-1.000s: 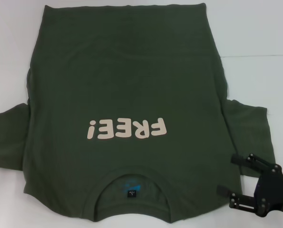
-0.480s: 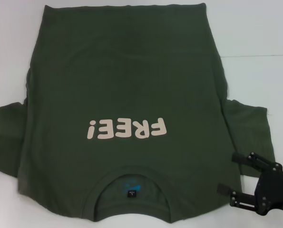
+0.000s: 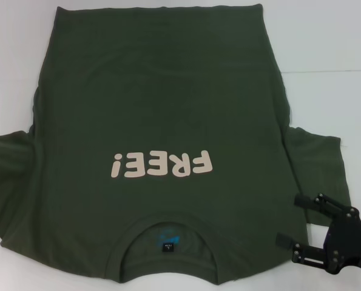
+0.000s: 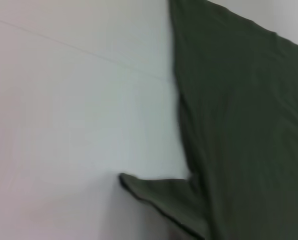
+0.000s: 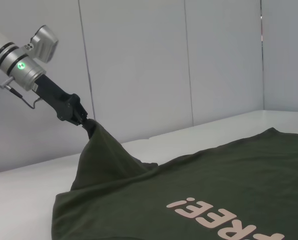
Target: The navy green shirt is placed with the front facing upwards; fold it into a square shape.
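Dark olive-green cotton T-shirt (image 3: 162, 103) lies front-up on white table (image 3: 332, 42). Left gripper (image 5: 81, 119) pinches left sleeve, lifted; first side fold underway. Right gripper (image 3: 298, 227), jaws apart, hovers beside right shoulder. Next: carry sleeve inward.

A lab-style test bay: a plain white table (image 3: 326, 48) at 1 o'clock, backed by bare pale wall panels (image 5: 138, 65).

Just a plain white table (image 3: 326, 42) with a thin seam line across it. Pale panelled wall (image 5: 138, 65) behind, that's about it.
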Robot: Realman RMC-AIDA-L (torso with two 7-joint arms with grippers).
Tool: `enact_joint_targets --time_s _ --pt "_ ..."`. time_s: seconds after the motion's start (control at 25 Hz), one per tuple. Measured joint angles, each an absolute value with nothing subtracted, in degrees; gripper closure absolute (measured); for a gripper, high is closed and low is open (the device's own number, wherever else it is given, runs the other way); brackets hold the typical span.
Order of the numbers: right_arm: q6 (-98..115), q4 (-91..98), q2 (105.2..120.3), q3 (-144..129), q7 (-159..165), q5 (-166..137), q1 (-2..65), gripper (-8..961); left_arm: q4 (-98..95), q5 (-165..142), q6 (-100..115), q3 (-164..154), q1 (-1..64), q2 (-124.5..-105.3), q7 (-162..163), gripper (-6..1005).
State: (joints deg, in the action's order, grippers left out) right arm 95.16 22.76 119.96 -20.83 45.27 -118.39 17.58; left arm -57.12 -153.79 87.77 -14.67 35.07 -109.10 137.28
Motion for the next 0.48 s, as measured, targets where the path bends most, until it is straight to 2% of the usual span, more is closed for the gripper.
enact_joint_targets --time_s 0.48 --pt "95.2 22.3 119.87 -20.8 45.3 -118.4 17.6 26 -57.6 -146.7 94.7 -14.9 36.7 -108.59 139.3 996"
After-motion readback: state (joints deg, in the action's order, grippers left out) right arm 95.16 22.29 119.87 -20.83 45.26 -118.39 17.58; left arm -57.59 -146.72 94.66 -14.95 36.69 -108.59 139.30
